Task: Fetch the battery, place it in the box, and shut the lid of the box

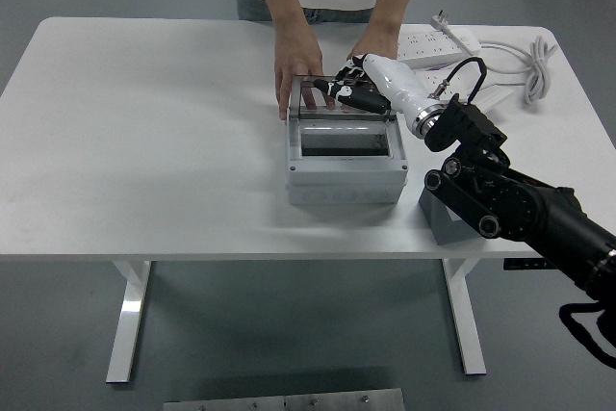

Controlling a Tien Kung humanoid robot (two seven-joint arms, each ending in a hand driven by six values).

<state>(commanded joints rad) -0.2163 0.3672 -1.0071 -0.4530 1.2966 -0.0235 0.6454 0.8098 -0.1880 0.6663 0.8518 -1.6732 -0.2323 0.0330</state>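
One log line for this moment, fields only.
right hand: on lid, open | box: lid up | person's hands: behind box | left arm: unseen

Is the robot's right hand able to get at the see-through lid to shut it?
Probably yes. The right hand is already at the top edge of the lid, which stands open above the box. The person's hands rest behind the lid, not in front.

White power strip (pixel 435 42) with a coiled cable (pixel 535 66) at the far right corner. Grey block (pixel 449 219) near the front edge (right side of the white table (pixel 144 141)).
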